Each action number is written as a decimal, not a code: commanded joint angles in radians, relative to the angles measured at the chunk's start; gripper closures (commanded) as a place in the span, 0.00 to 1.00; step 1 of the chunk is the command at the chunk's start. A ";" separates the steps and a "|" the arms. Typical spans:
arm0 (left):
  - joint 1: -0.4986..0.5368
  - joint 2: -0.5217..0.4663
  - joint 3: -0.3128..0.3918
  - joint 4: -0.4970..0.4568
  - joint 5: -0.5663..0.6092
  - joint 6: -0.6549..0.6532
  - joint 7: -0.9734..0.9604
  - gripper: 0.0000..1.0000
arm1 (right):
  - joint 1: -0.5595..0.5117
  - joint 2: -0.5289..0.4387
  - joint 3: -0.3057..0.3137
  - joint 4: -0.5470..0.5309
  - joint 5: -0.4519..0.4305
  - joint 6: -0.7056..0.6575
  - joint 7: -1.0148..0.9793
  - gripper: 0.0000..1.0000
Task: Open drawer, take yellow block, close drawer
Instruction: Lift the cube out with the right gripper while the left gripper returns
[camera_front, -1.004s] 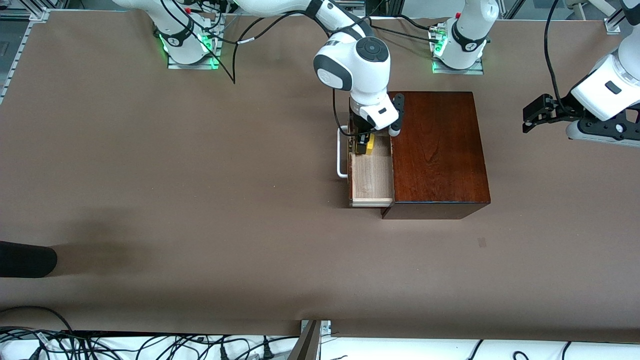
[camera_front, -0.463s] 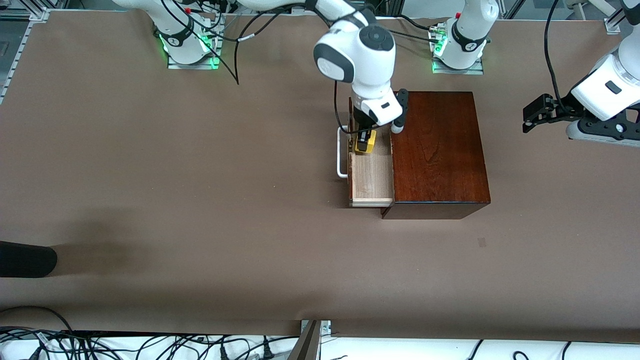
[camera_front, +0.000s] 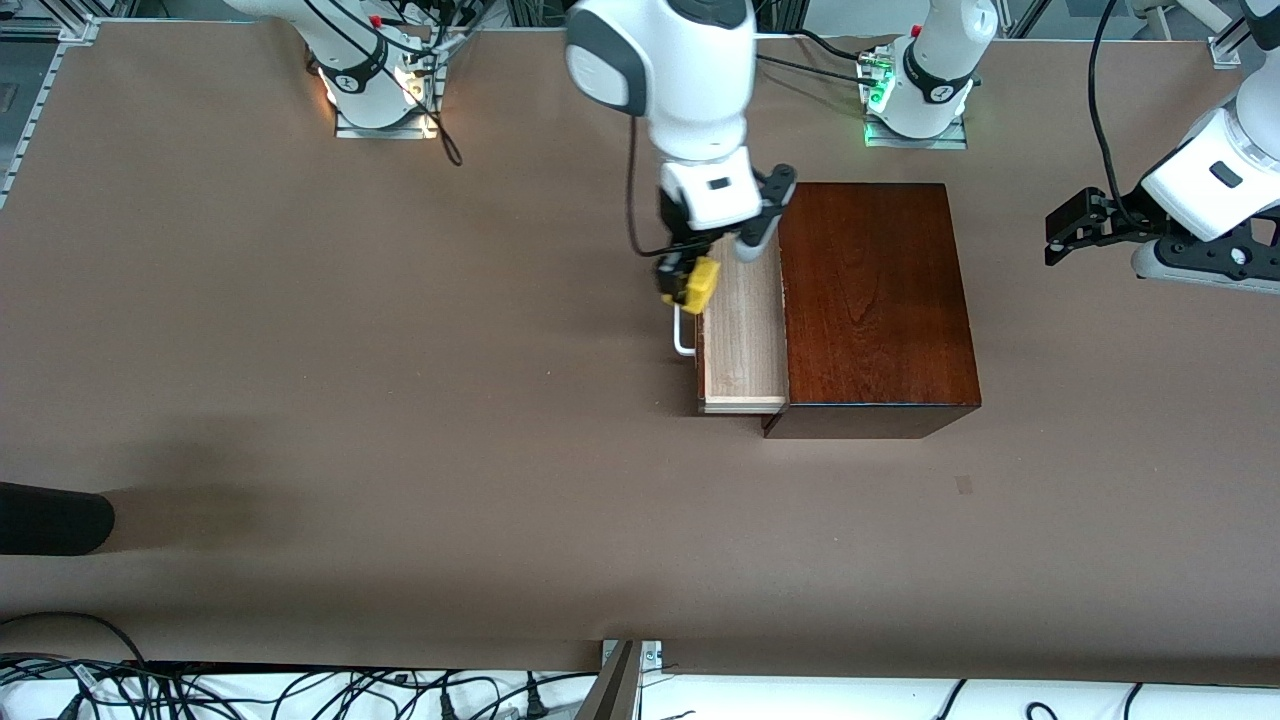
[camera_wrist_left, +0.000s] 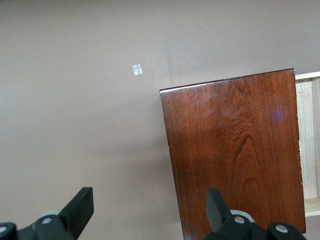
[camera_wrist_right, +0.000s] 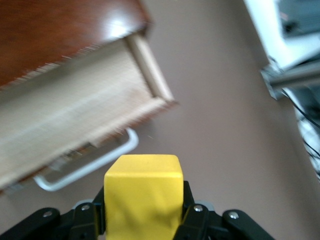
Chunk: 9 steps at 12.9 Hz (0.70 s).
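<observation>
The drawer (camera_front: 742, 340) stands pulled out of the mahogany box (camera_front: 872, 300), its pale wood tray bare and its white bar handle (camera_front: 681, 338) toward the right arm's end. My right gripper (camera_front: 684, 281) is shut on the yellow block (camera_front: 697, 284), held in the air over the drawer's front and handle. In the right wrist view the yellow block (camera_wrist_right: 142, 192) sits between the black fingers (camera_wrist_right: 192, 212), with the drawer (camera_wrist_right: 75, 125) below. My left gripper (camera_front: 1062, 232) waits open over the table at the left arm's end; its wrist view shows the box (camera_wrist_left: 235, 150).
A dark object (camera_front: 50, 517) lies at the table's edge toward the right arm's end. A small pale patch (camera_front: 963, 485) marks the table nearer the front camera than the box. Cables (camera_front: 300, 690) run along the table's front edge.
My right gripper has risen out of the drawer with the yellow block and shifted toward the drawer's handle. The left arm has not moved.
</observation>
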 joint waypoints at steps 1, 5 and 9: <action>0.001 -0.001 0.000 0.017 -0.006 -0.017 0.024 0.00 | -0.098 -0.076 -0.003 -0.017 0.002 -0.079 0.020 1.00; -0.003 -0.001 0.000 0.017 -0.006 -0.017 0.024 0.00 | -0.357 -0.140 0.003 -0.018 0.198 -0.132 -0.072 1.00; -0.017 0.000 -0.014 0.019 -0.026 -0.020 0.026 0.00 | -0.546 -0.194 0.011 -0.078 0.249 -0.195 -0.133 1.00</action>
